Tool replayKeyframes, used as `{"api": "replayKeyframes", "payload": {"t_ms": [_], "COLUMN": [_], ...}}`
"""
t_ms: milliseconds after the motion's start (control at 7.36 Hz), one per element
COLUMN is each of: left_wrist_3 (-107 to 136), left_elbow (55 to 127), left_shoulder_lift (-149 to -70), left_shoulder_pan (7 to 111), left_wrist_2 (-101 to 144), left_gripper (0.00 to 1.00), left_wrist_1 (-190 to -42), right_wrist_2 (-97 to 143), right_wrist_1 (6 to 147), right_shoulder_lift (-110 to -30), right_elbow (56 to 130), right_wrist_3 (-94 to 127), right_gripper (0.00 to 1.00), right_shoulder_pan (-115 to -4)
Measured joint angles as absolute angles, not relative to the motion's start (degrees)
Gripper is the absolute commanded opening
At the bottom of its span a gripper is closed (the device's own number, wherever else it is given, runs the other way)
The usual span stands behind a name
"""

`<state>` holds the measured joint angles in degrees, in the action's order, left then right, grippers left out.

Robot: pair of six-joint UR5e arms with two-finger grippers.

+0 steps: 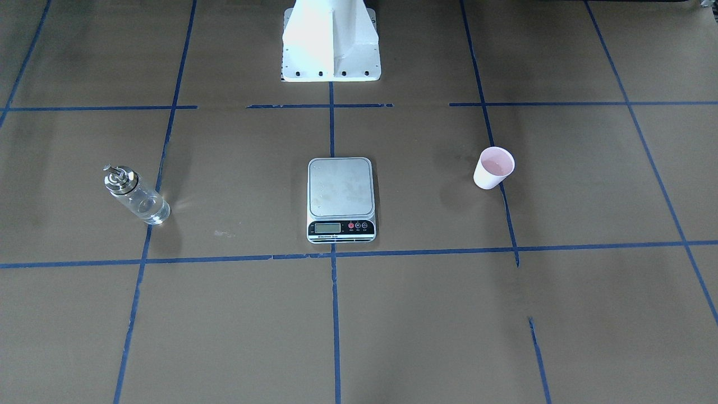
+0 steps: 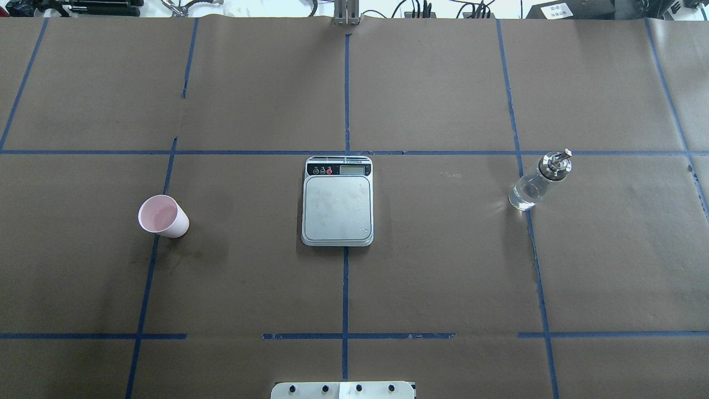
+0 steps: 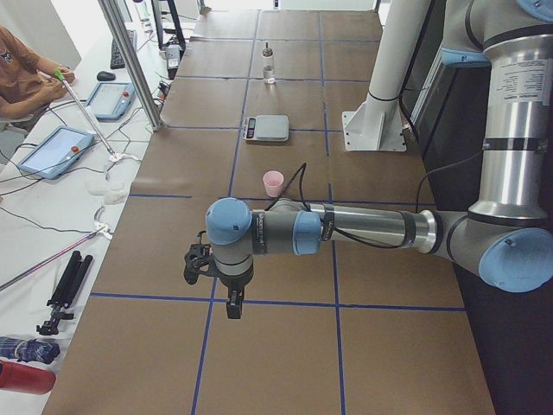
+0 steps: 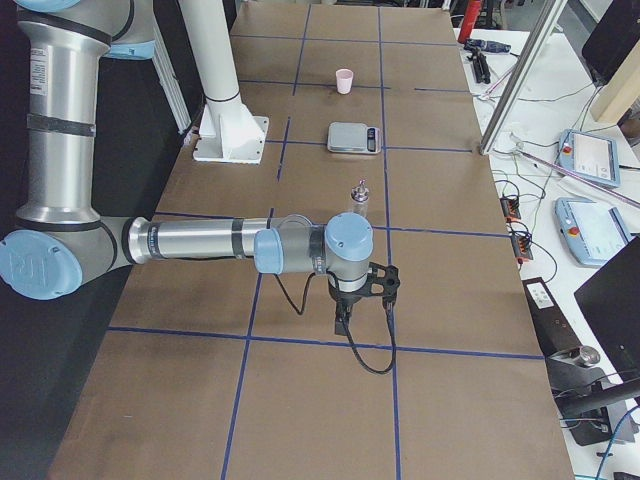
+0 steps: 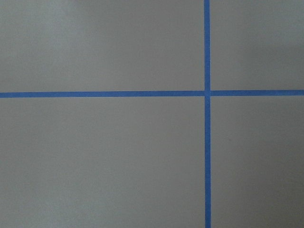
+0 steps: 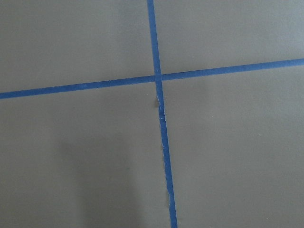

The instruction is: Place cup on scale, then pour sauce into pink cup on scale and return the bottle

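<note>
At the middle of the overhead view sits the scale [image 2: 337, 208], flat on the brown table [image 2: 443, 266]. Its black strip with the little screen faces the top of that picture. I can see a few small pale spots on its grey top.

Over at the left middle of the same picture stands the cup [image 2: 162, 216]. It is pink, it stands upright with its mouth up, and it is on the table, well apart from the scale. It sits right on a line of blue tape [image 2: 345, 288].

At the right middle stands the bottle [image 2: 536, 182], upright on the table too, on another tape line and well apart from the scale. The sauce [image 2: 523, 196] looks clear like water and fills the lower part of the glass. The shiny metal top points up.

From the left side view, the left gripper [image 3: 233, 311] hangs at the lower middle of the picture, pointing down over bare table, far from the cup. I cannot tell if its fingers are apart or pressed together.

From the right side view, the right gripper [image 4: 340, 322] hangs near the middle, pointing down, just this side of the bottle. I cannot tell its fingers either.

Both wrist cameras show me only brown table and crossing tape lines.
</note>
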<state>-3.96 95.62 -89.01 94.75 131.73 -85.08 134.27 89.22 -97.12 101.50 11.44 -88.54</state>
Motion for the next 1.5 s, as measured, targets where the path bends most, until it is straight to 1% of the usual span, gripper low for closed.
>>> {"api": "replayKeyframes", "payload": {"t_ms": [272,408,680,816,1087,1223,1495], "left_wrist_3": [-4.1,-3.9,-2.0,3.2,17.8,24.7,35.7], "left_elbow": [96.2,97.6,106.5,110.9,115.8,116.9,115.8], "left_shoulder_lift": [-89.0,-89.2,-89.8,-90.6,-93.7,-95.5,-99.9], "left_shoulder_pan": [94.7,94.7,93.2,89.1,77.0,71.3,63.0], "left_wrist_2": [131.8,131.8,131.6,131.7,131.7,131.6,131.6], "left_gripper": [1.00,1.00,1.00,1.00,1.00,1.00,1.00], "left_wrist_1": [-85.1,-85.1,-84.8,-85.6,-90.7,-93.6,-96.8], "right_wrist_2": [134.4,134.4,134.6,134.6,134.6,134.7,134.8], "right_wrist_1": [88.4,88.1,87.7,87.6,87.5,87.5,87.5], "right_shoulder_lift": [-97.1,-97.0,-97.0,-97.0,-96.9,-96.8,-96.7], "right_elbow": [101.8,101.8,101.9,102.0,102.0,102.1,102.2], "right_wrist_3": [11.4,11.6,11.7,11.8,11.9,11.8,11.8], "right_gripper": [1.00,1.00,1.00,1.00,1.00,1.00,1.00], "right_shoulder_pan": [-88.6,-88.5,-88.5,-88.5,-88.5,-88.5,-88.5]}}
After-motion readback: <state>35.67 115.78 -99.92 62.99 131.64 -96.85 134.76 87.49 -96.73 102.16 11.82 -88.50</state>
